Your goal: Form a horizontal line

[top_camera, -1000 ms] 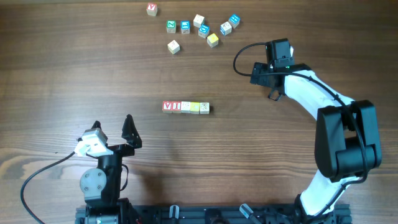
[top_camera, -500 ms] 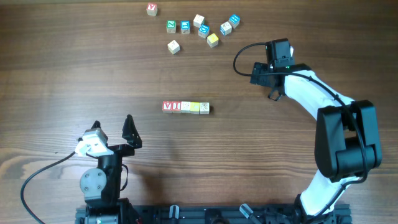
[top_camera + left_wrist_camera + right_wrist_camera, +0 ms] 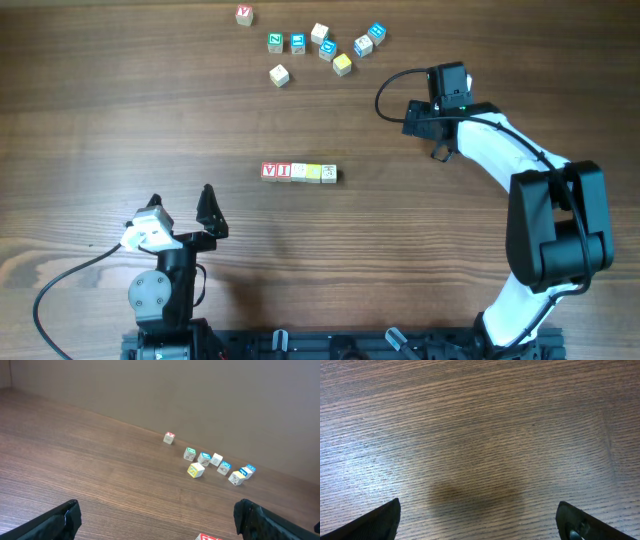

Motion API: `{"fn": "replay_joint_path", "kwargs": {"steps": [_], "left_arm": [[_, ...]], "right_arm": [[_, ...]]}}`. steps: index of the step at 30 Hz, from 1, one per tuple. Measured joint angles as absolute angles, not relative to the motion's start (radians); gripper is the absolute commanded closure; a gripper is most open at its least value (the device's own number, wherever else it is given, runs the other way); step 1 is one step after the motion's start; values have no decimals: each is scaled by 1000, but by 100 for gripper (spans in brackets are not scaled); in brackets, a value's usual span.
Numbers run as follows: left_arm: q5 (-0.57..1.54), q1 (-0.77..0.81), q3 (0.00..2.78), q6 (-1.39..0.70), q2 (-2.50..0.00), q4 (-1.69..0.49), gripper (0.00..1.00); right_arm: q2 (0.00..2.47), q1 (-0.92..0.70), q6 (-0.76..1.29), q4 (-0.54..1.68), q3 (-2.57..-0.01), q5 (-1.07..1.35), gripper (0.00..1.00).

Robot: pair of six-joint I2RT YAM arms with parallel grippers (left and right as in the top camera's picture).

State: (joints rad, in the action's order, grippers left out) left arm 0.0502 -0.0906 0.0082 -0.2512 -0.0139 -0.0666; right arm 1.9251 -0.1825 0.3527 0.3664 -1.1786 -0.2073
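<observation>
The horizontal line (image 3: pixel 299 172) sits mid-table (image 3: pixel 120 120): five small cubes side by side, touching. Two red-lettered cubes are at its 9 o'clock end, then a pale one, a yellow one, and a white dark-marked one at the 3 o'clock end. The faces look flush and the row runs straight, so the task reads as essentially done.

The loose cubes (image 3: pixel 325 45), blue-, green- and red-lettered plus plain ones, lie scattered well apart at 12 o'clock from the row. They look like leftovers, kept far enough off not to muddle the line.

The left gripper (image 3: pixel 180 197) has its jaws spread wide and grips nothing. It is parked high near its base, with the row at about 2 o'clock from it, well apart. A red-marked scrap at the bottom edge of the left wrist view is probably the row's end, but it is too cropped to be sure.

The right gripper (image 3: pixel 480 517) is also spread fully and empty, over bare wood. The row is at roughly 8 o'clock from it, well apart. Both arms standing clear fits a finished row, so nothing risks nudging it.
</observation>
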Motion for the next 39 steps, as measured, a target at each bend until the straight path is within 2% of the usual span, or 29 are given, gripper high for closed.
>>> {"fn": "replay_joint_path", "kwargs": {"steps": [5, 16, 20, 26, 30, 33, 37, 39], "left_arm": [[50, -90, 8, -251, -14, -67, 0], [50, -91, 9, -251, -14, -67, 0], [50, -91, 9, -251, -14, -67, 0], [50, -91, 9, -251, -14, -67, 0], [50, -90, 9, -251, -14, -67, 0], [50, -91, 9, -251, -14, -67, 0], [50, -91, 9, -251, -14, -67, 0], [50, -91, 9, -251, -14, -67, 0]], "right_arm": [[1899, -184, 353, 371, -1178, -208, 0], [1102, -187, 353, 365, -1174, -211, 0], [1078, -187, 353, 371, -1174, -211, 0], [1134, -187, 353, 577, -1171, -211, 0], [1169, -187, 353, 599, -1167, -211, 0], [1180, -187, 353, 535, -1093, -211, 0], [1185, -187, 349, 238, -896, -211, 0], [1181, -187, 349, 179, -830, -211, 0]]}}
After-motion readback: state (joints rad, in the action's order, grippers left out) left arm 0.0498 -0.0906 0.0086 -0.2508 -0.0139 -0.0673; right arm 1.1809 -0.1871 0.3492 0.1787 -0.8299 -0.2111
